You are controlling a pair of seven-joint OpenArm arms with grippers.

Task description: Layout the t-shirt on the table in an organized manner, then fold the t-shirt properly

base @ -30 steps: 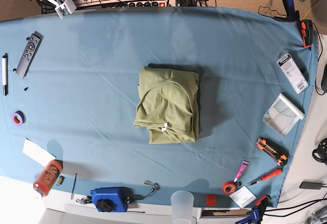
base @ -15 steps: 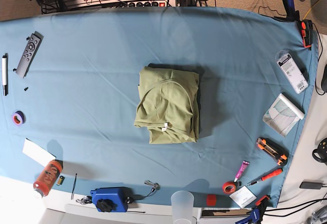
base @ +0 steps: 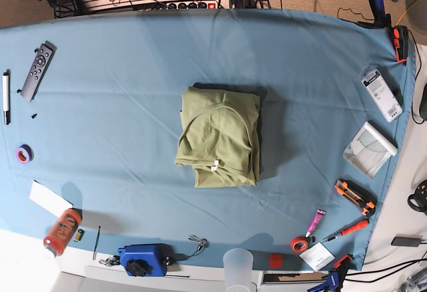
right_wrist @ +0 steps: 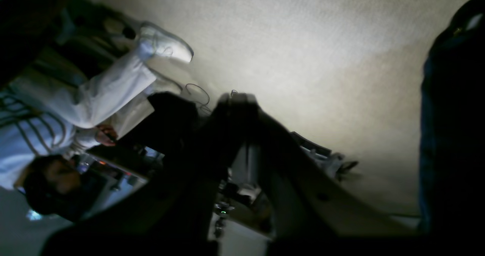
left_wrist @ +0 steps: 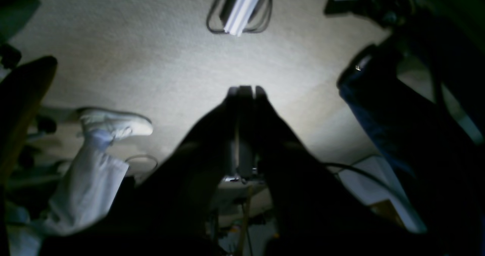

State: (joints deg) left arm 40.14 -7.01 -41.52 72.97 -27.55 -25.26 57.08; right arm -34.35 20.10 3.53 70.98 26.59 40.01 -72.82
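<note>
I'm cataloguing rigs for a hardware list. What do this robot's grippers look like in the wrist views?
Both are dark, nearly black silhouettes. The left gripper has two long tapering fingers with squared tips, and a paler grey strip between them near the base. The right gripper looks similar but blurred. No markings can be made out.

Only the wrist views showed much of the robot. The left gripper (left_wrist: 245, 91) appeared as a dark, nearly black silhouette against the pale beige carpet (left_wrist: 159, 59): two long tapering fingers (left_wrist: 261, 108) with blunt, squared tips, widening toward the camera into broad matte shoulders. Between them, nearer the camera than the tips, sat a narrow grey metallic strip. The right gripper (right_wrist: 238, 99) looked much the same against that carpet, black and blurred, its fingers (right_wrist: 227, 112) thick and rounded at the ends, with a paler grey inner face farther back. No cables, screws or markings could be made out on either.
</note>
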